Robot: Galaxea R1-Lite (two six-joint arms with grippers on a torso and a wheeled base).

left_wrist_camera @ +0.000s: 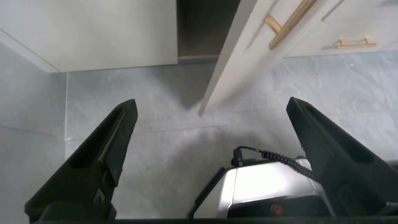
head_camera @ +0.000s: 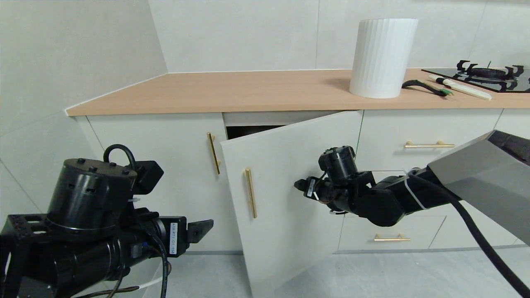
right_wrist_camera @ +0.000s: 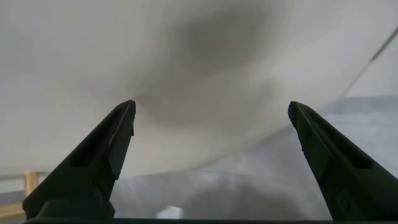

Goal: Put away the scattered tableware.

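Locate utensils (head_camera: 459, 87) on far right of counter (head_camera: 207, 91), just right of white container (head_camera: 383, 58), at hob (head_camera: 488, 76) edge. Note right gripper (right_wrist_camera: 211, 109) spread wide, empty, close against part-open door (head_camera: 290, 198). Note left gripper (left_wrist_camera: 211, 109) likewise spread and empty, low at near left.

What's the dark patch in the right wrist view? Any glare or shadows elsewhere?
Right wrist view: a soft shadow on the door, likely from the right gripper close before it. Head view: faint shadow beside the container, no glare on the door. Left wrist view: dim shadow on the floor.
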